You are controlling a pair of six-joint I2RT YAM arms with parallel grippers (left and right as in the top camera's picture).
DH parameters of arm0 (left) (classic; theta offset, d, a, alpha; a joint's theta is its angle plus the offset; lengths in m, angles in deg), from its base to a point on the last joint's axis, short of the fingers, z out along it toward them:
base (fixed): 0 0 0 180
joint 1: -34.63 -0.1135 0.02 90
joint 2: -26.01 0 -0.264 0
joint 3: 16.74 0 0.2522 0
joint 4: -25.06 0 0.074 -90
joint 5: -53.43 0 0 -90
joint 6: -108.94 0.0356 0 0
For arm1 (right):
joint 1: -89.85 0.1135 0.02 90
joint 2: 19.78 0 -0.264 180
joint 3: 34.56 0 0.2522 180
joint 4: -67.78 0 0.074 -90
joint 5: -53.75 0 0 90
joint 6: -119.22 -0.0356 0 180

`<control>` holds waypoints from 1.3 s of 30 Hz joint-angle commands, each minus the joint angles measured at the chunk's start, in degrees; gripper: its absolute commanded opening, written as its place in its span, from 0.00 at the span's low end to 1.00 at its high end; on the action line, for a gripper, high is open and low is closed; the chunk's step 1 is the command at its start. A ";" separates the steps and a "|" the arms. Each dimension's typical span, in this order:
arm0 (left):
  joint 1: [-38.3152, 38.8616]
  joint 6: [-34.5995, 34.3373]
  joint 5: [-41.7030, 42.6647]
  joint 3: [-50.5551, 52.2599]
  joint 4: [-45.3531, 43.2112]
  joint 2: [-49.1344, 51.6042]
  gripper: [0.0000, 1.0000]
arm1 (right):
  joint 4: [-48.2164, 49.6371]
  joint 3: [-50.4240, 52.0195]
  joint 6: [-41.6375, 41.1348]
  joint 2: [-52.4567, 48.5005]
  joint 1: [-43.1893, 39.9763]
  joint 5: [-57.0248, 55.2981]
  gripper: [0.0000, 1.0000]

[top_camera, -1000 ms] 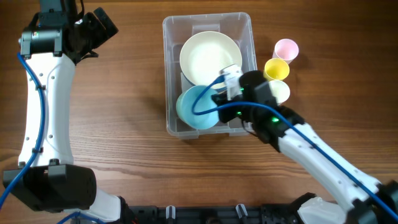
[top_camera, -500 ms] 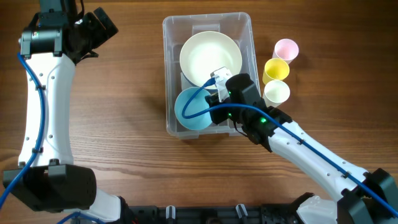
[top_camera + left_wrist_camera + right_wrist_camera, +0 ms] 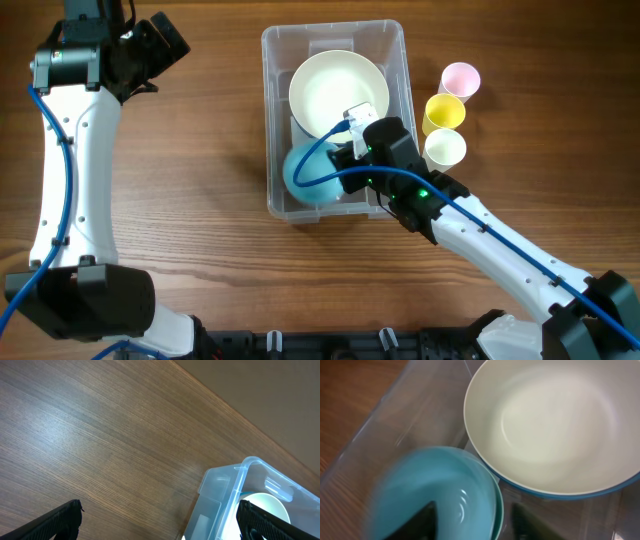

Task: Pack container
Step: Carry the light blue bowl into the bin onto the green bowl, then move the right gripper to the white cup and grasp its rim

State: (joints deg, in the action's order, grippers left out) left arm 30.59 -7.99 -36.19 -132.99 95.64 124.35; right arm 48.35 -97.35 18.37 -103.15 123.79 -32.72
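The container sits mid-table with its long side running away from the robot. There's a cream bowl in its far half and a blue bowl in the near half. The right gripper is down inside the container's near right part, right at the blue bowl's edge. On the wrist view its two dark fingers straddle that rim, one inside and one outside, fairly wide apart. The bowl's blurry though, so I can't tell if it's actually pinched. The left gripper is spread wide with nothing in it, over the table well left of the container. Three cups line up just right of it.
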 commanded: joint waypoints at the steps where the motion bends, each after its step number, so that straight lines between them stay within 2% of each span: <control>1: -0.26 -0.55 0.63 -0.63 0.02 -1.27 1.00 | 1.16 -0.90 0.33 -0.33 0.26 -1.20 0.59; 6: -0.26 -0.55 0.63 -0.63 0.02 -1.27 1.00 | 2.75 -0.90 0.13 -0.22 0.17 -3.15 0.59; 12: -0.26 -0.55 0.63 -0.63 0.02 -1.27 1.00 | -1.33 -0.90 -4.42 4.00 -1.81 -13.66 0.56; 18: -0.26 -0.55 0.63 -0.63 0.02 -1.27 1.00 | -11.10 -0.90 -8.85 13.25 -11.26 -14.25 0.55; 23: -0.26 -0.55 0.63 -0.63 0.02 -1.27 1.00 | -18.03 -0.90 -8.68 17.42 -21.18 -14.23 0.55; 30: -0.26 -0.55 0.63 -0.63 0.02 -1.27 1.00 | -21.03 -0.90 -7.61 13.49 -30.38 -12.48 0.55; 39: -0.26 -0.55 0.63 -0.63 0.02 -1.27 1.00 | -19.54 -0.90 -7.21 1.16 -31.43 -12.46 0.56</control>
State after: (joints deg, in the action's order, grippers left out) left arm 30.59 -7.99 -36.19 -132.99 95.66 124.35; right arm 28.35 -97.44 10.87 -98.30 92.53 -45.49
